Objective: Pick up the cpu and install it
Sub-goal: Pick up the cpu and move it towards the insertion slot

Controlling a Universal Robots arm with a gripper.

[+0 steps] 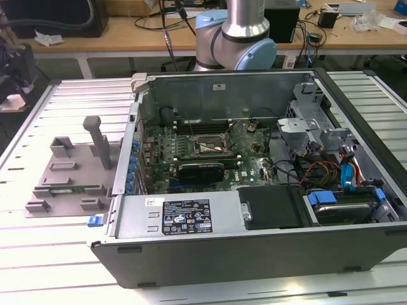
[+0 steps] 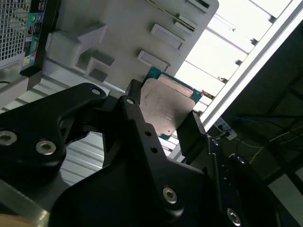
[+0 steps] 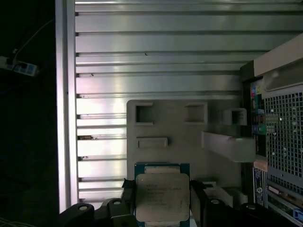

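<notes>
Cpu [image 3: 162, 201] in gripper [image 3: 162, 193], above tray [image 3: 182, 126]

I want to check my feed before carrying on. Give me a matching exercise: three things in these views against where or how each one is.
Things:
1. cpu
2. grey tray
3. computer case

Places or states:
A. lies open on its side
B. held in the gripper
C. on the slatted table, to the exterior view's left of the case

Pairs: 1-B, 2-C, 3-A

Black hand [image 2: 165, 111] pinched closed, arm [image 1: 236, 32] upright
</notes>
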